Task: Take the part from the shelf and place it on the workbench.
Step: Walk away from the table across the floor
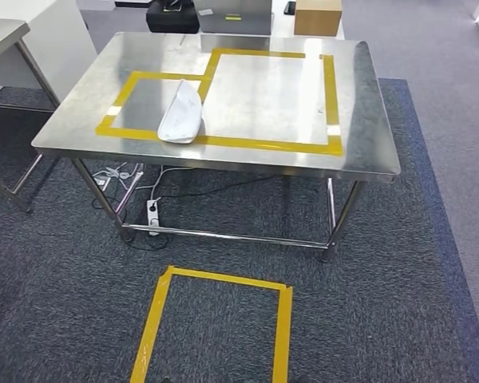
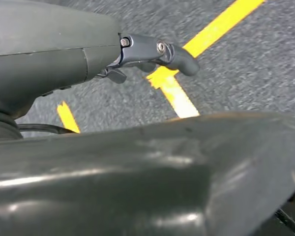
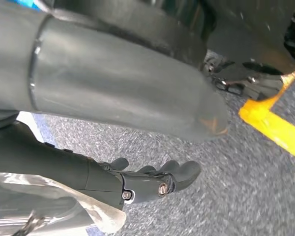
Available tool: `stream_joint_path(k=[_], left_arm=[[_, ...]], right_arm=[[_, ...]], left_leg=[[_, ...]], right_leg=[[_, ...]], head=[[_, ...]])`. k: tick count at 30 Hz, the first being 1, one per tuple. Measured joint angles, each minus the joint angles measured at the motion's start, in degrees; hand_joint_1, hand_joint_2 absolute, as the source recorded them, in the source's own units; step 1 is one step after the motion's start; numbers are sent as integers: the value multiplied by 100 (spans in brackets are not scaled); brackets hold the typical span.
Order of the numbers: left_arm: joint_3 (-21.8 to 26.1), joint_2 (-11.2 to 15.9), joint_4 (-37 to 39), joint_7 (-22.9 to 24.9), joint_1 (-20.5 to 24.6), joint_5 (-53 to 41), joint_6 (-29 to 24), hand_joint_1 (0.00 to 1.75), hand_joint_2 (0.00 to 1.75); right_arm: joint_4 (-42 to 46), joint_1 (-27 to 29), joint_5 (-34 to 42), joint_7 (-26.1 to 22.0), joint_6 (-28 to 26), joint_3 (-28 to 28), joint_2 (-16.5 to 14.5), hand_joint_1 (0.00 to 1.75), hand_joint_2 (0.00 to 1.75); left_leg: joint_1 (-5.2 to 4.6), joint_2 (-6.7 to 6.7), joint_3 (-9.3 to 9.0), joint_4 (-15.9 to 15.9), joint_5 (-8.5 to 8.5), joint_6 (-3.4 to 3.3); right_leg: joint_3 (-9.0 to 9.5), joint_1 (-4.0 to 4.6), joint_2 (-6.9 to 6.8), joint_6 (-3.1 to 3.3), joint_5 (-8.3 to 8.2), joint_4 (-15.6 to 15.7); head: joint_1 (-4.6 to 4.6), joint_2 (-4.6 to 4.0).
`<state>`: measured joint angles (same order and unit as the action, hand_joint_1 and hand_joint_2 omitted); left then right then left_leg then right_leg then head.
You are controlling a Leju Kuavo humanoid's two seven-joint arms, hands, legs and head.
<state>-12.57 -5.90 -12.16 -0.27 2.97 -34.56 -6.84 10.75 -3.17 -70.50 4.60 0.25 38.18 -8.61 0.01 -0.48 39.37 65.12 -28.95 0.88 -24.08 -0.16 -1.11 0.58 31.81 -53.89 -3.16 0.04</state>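
The part [image 1: 181,113] is a white curved shell. It lies on the steel workbench [image 1: 370,120], on the near edge of the left yellow-taped rectangle [image 1: 124,90]. Nothing touches it. My left hand [image 2: 149,54] hangs over grey carpet and yellow floor tape, its fingers stretched out and holding nothing. My right hand [image 3: 153,179] also hangs above the carpet with straight, slightly spread fingers and nothing between them. A crinkled clear film [image 3: 45,206] shows beside the right wrist.
A larger taped rectangle [image 1: 330,96] marks the bench's right half. Behind the bench stand a cardboard box [image 1: 317,16], a grey case [image 1: 234,16] and a black bag [image 1: 172,16]. A power strip [image 1: 153,214] and cables lie under it. A yellow taped square [image 1: 282,319] marks the carpet in front; another table [image 1: 2,36] stands at the left.
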Motion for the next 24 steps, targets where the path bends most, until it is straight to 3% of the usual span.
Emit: stream_joint_path(k=[1,2,3,4,6,8,9,11,13,15,17,18,19,20,22,24], left_arm=[[-19,8,4,2,-2,7,-23,0,0],[-29,14,8,2,-7,13,-51,0,0],[-35,17,13,4,-17,16,-80,0,0],[-40,20,17,11,-29,16,-104,0,0],[-61,24,24,51,-41,11,-124,0,0],[-78,27,27,98,-34,22,-125,0,0],[-79,28,30,114,-34,36,-134,0,0],[-79,27,42,126,-52,44,-188,0,0],[-82,22,52,130,-68,8,-254,0,0],[-87,10,54,130,-64,-19,-285,0,0],[-89,0,54,130,-69,-22,-325,0,0],[-89,-2,55,130,-79,-14,-372,0,0],[-87,-2,55,129,-88,-4,-435,0,0],[-86,-4,56,125,-94,5,-505,0,0],[-83,-9,56,114,-87,11,-616,0,0],[-80,-15,56,104,-74,4,-673,0,0]], right_arm=[[0,6,7,-3,-12,0,0,0,0],[0,11,16,-5,-25,1,0,0,0],[0,15,25,-7,-37,3,0,0,0],[0,15,32,-6,-44,4,0,0,0],[0,11,33,0,-44,5,-1,0,0],[-1,8,27,10,-33,5,-3,0,0],[-2,1,27,14,-21,5,-4,0,0],[-2,-29,36,25,19,5,-8,0,0],[-2,-52,46,32,54,7,-11,0,0],[-3,-40,52,33,70,7,-11,0,0],[-5,-9,58,37,78,8,-11,0,0],[-6,7,68,39,78,8,-11,0,0],[-7,17,78,39,74,10,-11,0,0],[-7,22,89,38,67,12,-11,0,0],[-7,22,103,34,56,15,-11,0,0],[-8,16,108,31,61,16,-12,0,0]], left_leg=[[16,1,74,374,-213,33],[31,3,111,675,-312,59],[45,9,71,798,-287,74],[57,23,-63,712,-180,80],[62,168,-568,-9,62,60],[14,368,-950,-655,127,-32],[-15,417,-996,-774,101,-85],[-32,361,-971,-834,115,-181],[-10,263,-943,-896,163,-269],[-7,148,-897,-920,214,-338],[-23,12,-842,-906,244,-359],[-30,-63,-825,-894,254,-359],[-34,-139,-815,-877,259,-356],[-36,-218,-810,-857,261,-352],[-42,-364,-787,-811,263,-329],[-45,-489,-716,-773,287,-267]], right_leg=[[-45,1,-59,4,-35,-6],[-95,1,-119,-1,-66,-19],[-145,1,-179,-7,-88,-37],[-189,0,-236,-14,-103,-61],[-220,2,-349,-31,-108,-109],[-229,17,-453,-76,-116,-142],[-230,24,-499,-103,-124,-148],[-235,25,-557,-170,-119,-153],[-325,9,-353,-232,31,-320],[-642,-8,-37,-264,391,-968],[-1026,-12,77,-269,665,-1739],[-1113,-12,91,-265,644,-1889],[-1080,-12,102,-257,496,-1783],[-944,-12,138,-242,262,-1463],[-599,-27,363,-209,-109,-675],[-438,-39,529,-192,-171,-307]], head=[[5,0],[5,0],[7,1],[5,0],[7,0],[0,0],[4,1],[10,1],[-6,1],[-32,1],[-35,1],[-35,0],[-34,0],[-34,0],[-33,0],[-27,1]])
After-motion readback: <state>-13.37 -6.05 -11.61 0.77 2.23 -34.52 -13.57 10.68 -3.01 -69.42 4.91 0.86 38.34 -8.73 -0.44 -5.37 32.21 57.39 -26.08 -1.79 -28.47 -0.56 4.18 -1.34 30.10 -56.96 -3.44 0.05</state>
